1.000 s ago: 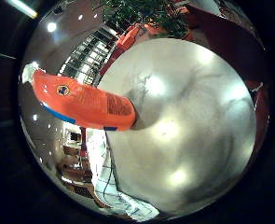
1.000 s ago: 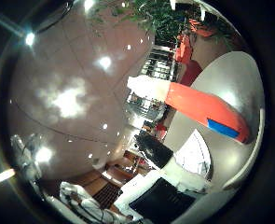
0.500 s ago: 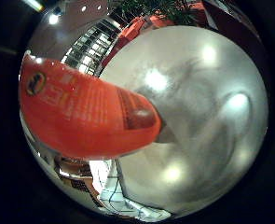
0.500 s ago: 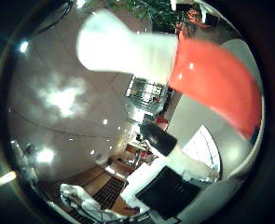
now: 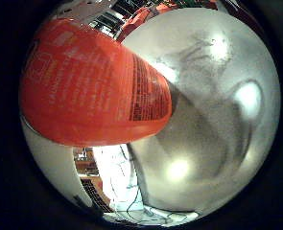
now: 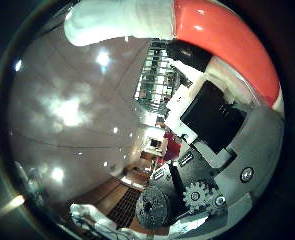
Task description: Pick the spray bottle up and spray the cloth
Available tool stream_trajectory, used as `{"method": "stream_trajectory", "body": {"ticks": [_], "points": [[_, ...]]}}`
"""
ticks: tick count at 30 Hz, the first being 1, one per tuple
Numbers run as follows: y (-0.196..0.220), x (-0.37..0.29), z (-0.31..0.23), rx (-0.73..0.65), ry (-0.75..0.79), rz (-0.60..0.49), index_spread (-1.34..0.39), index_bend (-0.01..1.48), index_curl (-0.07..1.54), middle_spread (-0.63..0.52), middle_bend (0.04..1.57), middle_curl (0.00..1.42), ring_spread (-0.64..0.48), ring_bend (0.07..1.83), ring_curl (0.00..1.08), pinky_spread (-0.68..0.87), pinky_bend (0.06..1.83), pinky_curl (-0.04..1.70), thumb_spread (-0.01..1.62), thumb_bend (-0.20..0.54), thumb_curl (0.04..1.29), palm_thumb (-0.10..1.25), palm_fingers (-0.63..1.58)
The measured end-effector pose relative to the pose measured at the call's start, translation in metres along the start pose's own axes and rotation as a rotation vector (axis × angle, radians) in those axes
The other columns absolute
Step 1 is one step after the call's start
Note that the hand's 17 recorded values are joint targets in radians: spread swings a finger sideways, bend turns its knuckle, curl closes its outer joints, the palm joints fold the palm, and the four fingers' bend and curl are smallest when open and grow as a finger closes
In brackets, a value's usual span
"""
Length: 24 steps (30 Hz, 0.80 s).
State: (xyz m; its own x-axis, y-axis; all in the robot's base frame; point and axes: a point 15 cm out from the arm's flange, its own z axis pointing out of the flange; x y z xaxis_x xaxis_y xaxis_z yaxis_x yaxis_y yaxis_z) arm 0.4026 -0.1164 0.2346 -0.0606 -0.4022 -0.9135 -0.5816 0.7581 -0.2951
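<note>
Filling the view, spray bottle [image 5: 93, 88], by hand [image 6: 212, 125]

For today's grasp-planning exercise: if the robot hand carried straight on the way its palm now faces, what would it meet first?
Most likely the orange spray bottle, which fills much of the little-finger-side view and so lies close to the palm; exact depth is unclear.

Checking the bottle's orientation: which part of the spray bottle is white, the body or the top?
The top. The spray bottle's body is orange with print; its white spray head shows beside the hand.

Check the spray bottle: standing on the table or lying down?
Cannot tell. The orange spray bottle fills the view close to the palm, its base against the gray table; these views have no fixed up.
</note>
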Motion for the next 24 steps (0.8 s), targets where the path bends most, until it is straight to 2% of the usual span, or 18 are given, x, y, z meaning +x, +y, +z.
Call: {"method": "stream_trajectory", "body": {"ticks": [5,11,15,24], "points": [[-0.001,-0.008,0.002,-0.007,-0.012,-0.012,-0.25,0.87,0.70,-0.12,1.08,0.64,-0.16,1.24,0.52,-0.30,1.13,0.47,1.26,-0.011,0.41,1.01,1.36],[-0.013,-0.036,0.002,-0.042,-0.051,-0.053,-0.20,1.09,0.74,-0.11,1.27,0.68,-0.17,1.39,0.58,-0.22,1.30,0.61,1.17,-0.008,0.47,1.05,1.23],[-0.012,-0.056,-0.001,-0.139,-0.038,-0.097,-0.19,1.14,0.74,-0.11,1.32,0.69,-0.17,1.43,0.60,-0.19,1.33,0.69,1.11,-0.011,0.51,1.06,1.19],[-0.004,-0.093,-0.032,-0.365,0.073,-0.186,-0.18,1.20,0.71,-0.10,1.37,0.66,-0.17,1.47,0.62,-0.16,1.27,0.88,1.07,-0.013,0.58,1.06,1.17]]}}
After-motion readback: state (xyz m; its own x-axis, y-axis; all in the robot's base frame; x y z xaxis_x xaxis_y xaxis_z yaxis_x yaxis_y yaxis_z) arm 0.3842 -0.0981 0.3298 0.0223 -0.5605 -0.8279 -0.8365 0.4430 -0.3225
